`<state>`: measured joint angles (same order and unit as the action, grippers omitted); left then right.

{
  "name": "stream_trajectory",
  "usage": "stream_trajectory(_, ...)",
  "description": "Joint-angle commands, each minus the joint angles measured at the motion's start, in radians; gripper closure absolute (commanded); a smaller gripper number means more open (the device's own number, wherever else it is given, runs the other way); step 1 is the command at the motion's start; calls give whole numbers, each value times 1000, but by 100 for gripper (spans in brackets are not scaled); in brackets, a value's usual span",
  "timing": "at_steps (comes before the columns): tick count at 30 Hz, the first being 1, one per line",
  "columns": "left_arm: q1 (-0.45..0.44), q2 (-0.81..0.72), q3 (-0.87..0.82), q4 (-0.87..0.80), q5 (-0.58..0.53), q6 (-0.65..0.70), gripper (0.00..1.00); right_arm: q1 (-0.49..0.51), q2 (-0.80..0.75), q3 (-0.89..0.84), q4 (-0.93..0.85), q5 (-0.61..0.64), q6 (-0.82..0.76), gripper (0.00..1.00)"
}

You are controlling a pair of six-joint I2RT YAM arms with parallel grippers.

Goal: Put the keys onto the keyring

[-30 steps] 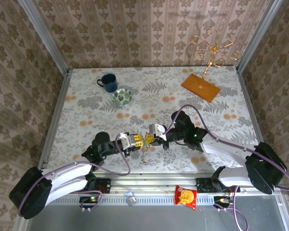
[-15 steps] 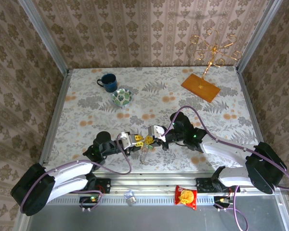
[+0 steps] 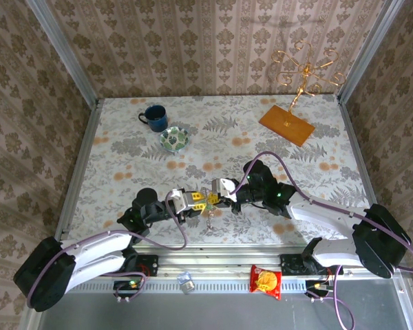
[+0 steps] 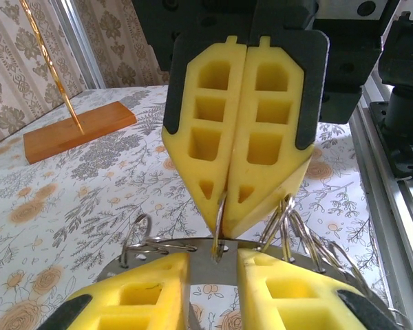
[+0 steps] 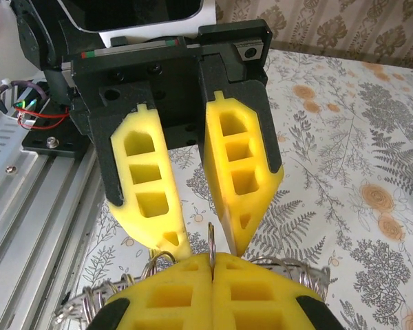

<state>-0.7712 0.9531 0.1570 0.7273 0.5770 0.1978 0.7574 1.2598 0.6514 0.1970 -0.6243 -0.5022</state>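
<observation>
Left wrist view: the large thin flat grey metal keyring [image 4: 206, 265] lies roughly level and appears to be held off the floral table [image 4: 89, 185], near its front edge between the two arms. Several wire rings stand along its rim. One small thin silvery wire loop [image 4: 219, 240] rises from the plate.

Top external: a silvery bit hanging just below the meeting point looks like the small metal keys [image 3: 208, 218]; the tags are too small to tell.

Your right pincer [image 4: 221, 218] has its pads together, clamped on the top of that wire loop. Your left pincer [image 5: 206, 238] has its fingers apart, one on each side of the loop and gripping nothing; whether the plate rests on them cannot be told.

Judgement: the step in hand is a re-grip at the loop.
- Hold the right arm motionless.
- Bring the left pads square onto the flat plate beside the loop, not onto the wire, and close slowly.
- Let go on the right only once the plate sits firm.

Risk: thin wire slips in foam, the keyring swings, and the keys slide off.
</observation>
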Motion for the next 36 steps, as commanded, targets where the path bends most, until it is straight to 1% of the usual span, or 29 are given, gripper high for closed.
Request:
stream_trajectory(1, -7, -11, 16, 7, 33, -4, 75, 5, -7, 25, -12, 16, -27, 100)
stream_trajectory(12, -7, 27, 30, 53, 46, -12, 81, 16, 9, 46, -41, -62, -32, 100)
stream_trajectory(14, -7, 38, 33, 61, 49, -14, 83, 17, 10, 47, -35, -73, -25, 100)
stream_trajectory(18, -7, 56, 35, 81, 55, -18, 90, 19, 17, 52, -34, -90, -20, 100)
stream_trajectory(21, -7, 55, 36, 92, 53, -18, 98, 20, 19, 68, -95, -61, -43, 100)
stream_trajectory(23, -6, 46, 39, 90, 44, -15, 100, 20, 9, 64, -102, -21, -46, 99)
stream_trajectory(24, -6, 41, 36, 88, 35, -14, 100, 20, 6, 64, -112, 1, -45, 92)
stream_trajectory(25, -7, 31, 38, 77, 24, -10, 100, 20, 0, 66, -134, 30, -48, 83)
stream_trajectory(26, -6, 22, 39, 56, 5, -1, 100, 20, -7, 71, -164, 66, -55, 78)
stream_trajectory(27, -7, 11, 44, 27, -9, 10, 100, 20, -14, 75, -192, 102, -62, 76)
stream_trajectory(29, -7, -18, 64, -64, -36, 49, 100, 19, -32, 86, -258, 176, -89, 74)
stream_trajectory(31, -11, -44, 85, -149, -59, 88, 100, 19, -45, 106, -316, 217, -114, 74)
stream_trajectory(36, -20, -91, 142, -310, -95, 170, 100, 22, -49, 147, -363, 227, -134, 74)
